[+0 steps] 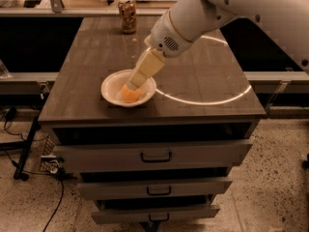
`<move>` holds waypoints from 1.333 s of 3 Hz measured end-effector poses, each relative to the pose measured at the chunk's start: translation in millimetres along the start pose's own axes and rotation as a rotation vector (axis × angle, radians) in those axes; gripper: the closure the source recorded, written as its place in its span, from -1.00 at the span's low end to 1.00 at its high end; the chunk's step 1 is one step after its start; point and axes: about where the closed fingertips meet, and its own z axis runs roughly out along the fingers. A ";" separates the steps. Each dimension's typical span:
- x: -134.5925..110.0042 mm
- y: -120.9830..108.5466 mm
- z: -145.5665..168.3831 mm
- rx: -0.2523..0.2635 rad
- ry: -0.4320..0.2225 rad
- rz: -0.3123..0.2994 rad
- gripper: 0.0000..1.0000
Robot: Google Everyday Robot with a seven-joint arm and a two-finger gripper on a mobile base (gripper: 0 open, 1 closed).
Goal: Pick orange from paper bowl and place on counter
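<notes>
The orange (pixel 129 95) lies in the white paper bowl (pixel 112 84) near the front left of the dark wood-grain counter (pixel 87 66). My gripper (pixel 133 82) reaches down from the upper right into the bowl, its tip right over the top of the orange and covering part of it. The arm's white body crosses above the bright ring (pixel 227 98) marked on the counter.
A patterned drink can (pixel 127 15) stands at the counter's far edge. Grey drawer fronts with dark handles (pixel 155 156) are below the counter. Cables lie on the speckled floor at the left (pixel 29 168). A rail and glass run behind the counter.
</notes>
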 end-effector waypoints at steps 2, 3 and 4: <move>-1.5 10.4 25.8 -0.039 -0.002 0.036 -0.54; -0.4 19.9 35.0 -0.063 -0.002 0.047 -0.49; 1.8 24.3 43.3 -0.081 0.004 0.055 -0.05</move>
